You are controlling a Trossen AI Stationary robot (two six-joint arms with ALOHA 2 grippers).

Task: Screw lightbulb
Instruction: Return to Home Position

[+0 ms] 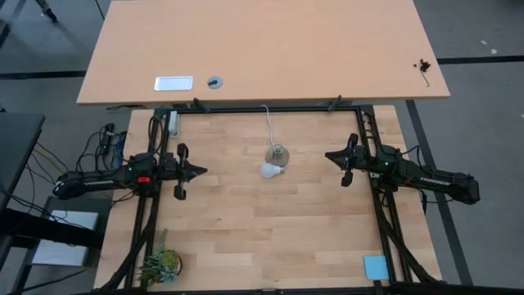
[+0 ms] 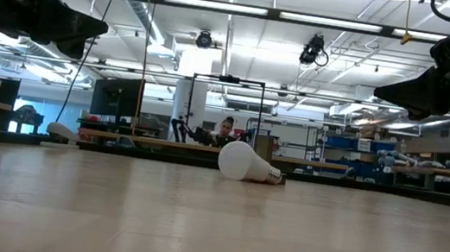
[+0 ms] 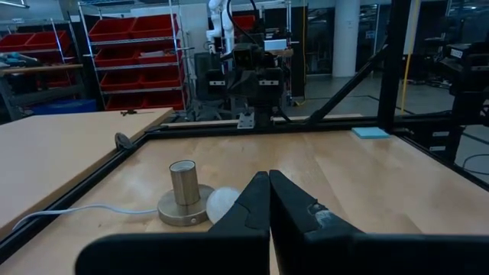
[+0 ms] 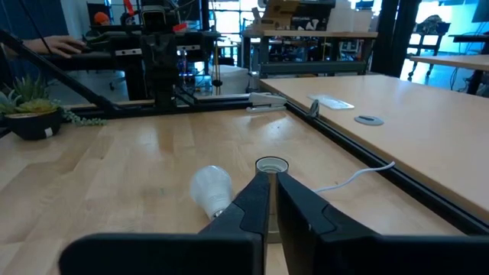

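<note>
lightbulb (image 1: 270,170) loose beside its socket

the lightbulb lies on its side on the wooden table (image 1: 246,238), just beside the base of the upright gold socket (image 1: 278,154), near the table's middle. the left gripper (image 1: 202,171) hovers well left of it, jaws closed on nothing. the right gripper (image 1: 330,156) hovers well right, jaws likewise closed and empty.

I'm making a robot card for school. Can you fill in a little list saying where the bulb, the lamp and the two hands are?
lightbulb: lying on its side on the table, out of the socket, right beside the lamp
lamp: gold, upright, socket empty, white cord leading to the far edge
left hand: shut, empty, apart from the bulb, pointing toward the middle
right hand: shut, empty, apart from the lamp, pointing toward the middle
</note>
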